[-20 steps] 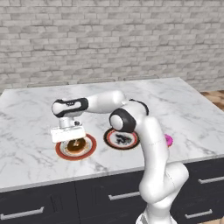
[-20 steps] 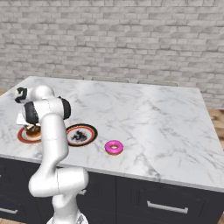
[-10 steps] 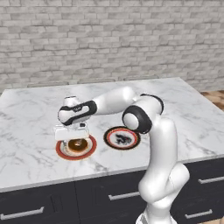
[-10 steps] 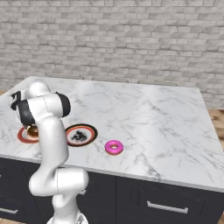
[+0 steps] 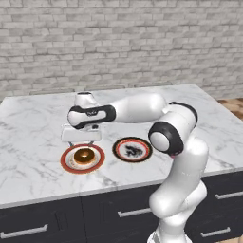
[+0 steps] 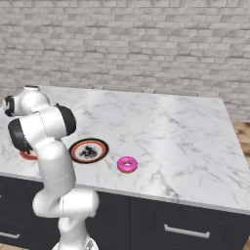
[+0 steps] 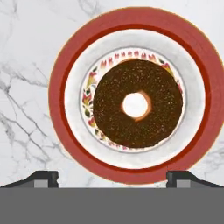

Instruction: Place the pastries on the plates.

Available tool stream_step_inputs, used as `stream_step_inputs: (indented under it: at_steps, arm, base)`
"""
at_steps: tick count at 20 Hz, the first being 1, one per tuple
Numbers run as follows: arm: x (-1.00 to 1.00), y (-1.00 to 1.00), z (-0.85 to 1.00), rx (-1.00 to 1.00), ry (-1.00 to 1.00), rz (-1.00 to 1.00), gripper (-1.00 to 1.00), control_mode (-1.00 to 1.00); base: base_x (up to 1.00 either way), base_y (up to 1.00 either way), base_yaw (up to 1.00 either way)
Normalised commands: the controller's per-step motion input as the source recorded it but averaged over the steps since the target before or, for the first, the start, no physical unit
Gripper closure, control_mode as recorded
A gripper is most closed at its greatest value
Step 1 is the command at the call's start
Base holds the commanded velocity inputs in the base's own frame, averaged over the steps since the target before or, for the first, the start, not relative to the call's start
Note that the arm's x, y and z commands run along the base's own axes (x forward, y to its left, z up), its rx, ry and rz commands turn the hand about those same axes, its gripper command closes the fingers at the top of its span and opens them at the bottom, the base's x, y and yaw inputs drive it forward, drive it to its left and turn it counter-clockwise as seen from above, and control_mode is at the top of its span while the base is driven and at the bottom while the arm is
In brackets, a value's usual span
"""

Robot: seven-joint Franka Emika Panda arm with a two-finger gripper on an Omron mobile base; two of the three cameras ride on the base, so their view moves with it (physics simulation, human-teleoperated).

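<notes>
On the marble counter (image 5: 28, 142), the chocolate doughnut (image 5: 84, 155) lies centred on the red-rimmed plate (image 5: 65, 163), directly beneath the gripper (image 5: 81, 141), whose jaws stand wide apart and empty above it, with the black-rimmed plate (image 5: 132, 149) just beside at three o'clock and the pink doughnut (image 6: 127, 164) beyond that.

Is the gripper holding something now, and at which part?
Nothing is held: the gripper is open above the chocolate doughnut, which lies on the red-rimmed plate.
</notes>
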Motion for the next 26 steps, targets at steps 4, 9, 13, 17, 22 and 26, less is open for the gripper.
stream_step_inputs:
  at_steps: [4, 9, 13, 17, 22, 26]
  arm:
    - [-0.15, -0.79, 1.0, 0.0, 0.04, 0.0, -1.0, -1.0]
    - [-0.14, -1.0, 0.26, -0.05, 0.08, 0.02, -1.0, -1.0]
    - [-0.18, -1.0, 0.04, -0.08, 0.12, 0.01, -1.0, -1.0]
    - [-0.27, -1.0, 0.0, -0.1, 0.02, 0.13, -1.0, -1.0]
    - [-0.41, -1.0, 0.0, -0.02, -0.04, 0.08, -1.0, -1.0]
    - [-0.18, -1.0, 0.12, 0.12, 0.21, 0.0, -1.0, -1.0]
  base:
    - [0.0, 0.0, 0.0]
    - [0.0, 0.0, 0.0]
    - [0.0, 0.0, 0.0]
    - [0.0, 0.0, 0.0]
    - [0.0, 0.0, 0.0]
    - [0.0, 0.0, 0.0]
